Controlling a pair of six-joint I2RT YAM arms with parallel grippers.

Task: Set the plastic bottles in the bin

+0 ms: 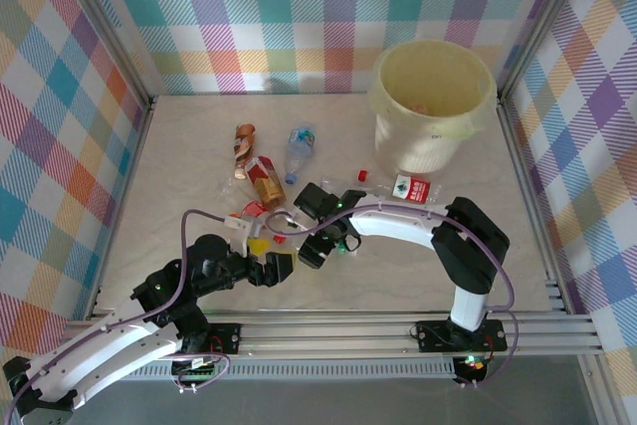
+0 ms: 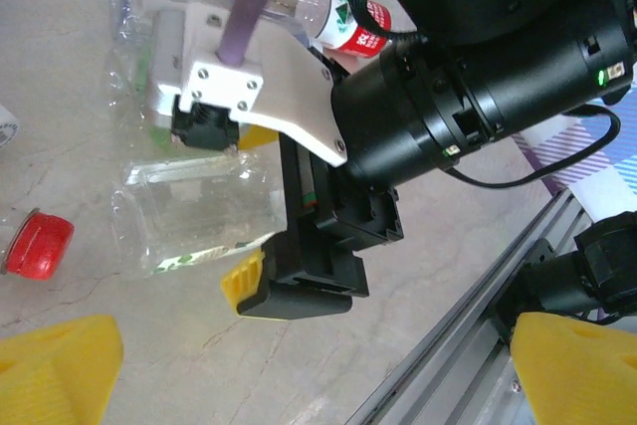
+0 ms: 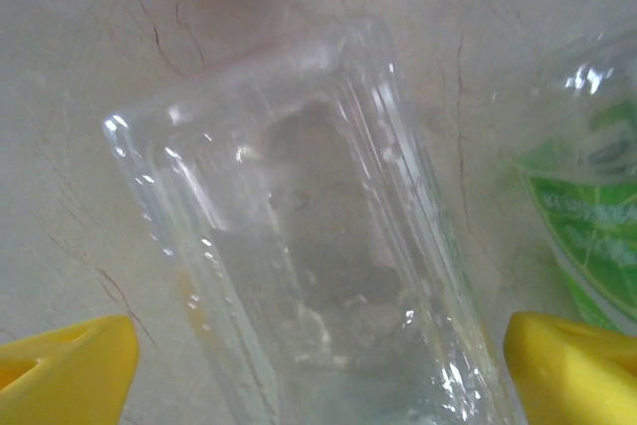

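Observation:
A clear plastic bottle (image 3: pixel 299 246) lies on the table between the yellow fingertips of my right gripper (image 3: pixel 318 375). The gripper is open and straddles the bottle without squeezing it. In the left wrist view the same bottle (image 2: pixel 199 211) lies beside the right gripper's yellow pad (image 2: pixel 244 286). My left gripper (image 2: pixel 318 385) is open high over the cluttered table, just left of the right gripper (image 1: pixel 261 238). More bottles lie farther back: a brown-labelled one (image 1: pixel 244 146), an orange-red one (image 1: pixel 265 182) and a clear blue one (image 1: pixel 299 151). The bin (image 1: pixel 433 97) stands at the back right.
A green-labelled crushed bottle (image 3: pixel 587 216) lies just right of the clear one. A bottle's red cap (image 2: pixel 38 244) sits left of it. A red-and-white labelled bottle (image 1: pixel 408 187) lies at the foot of the bin. The metal rail (image 2: pixel 468 345) runs along the near table edge.

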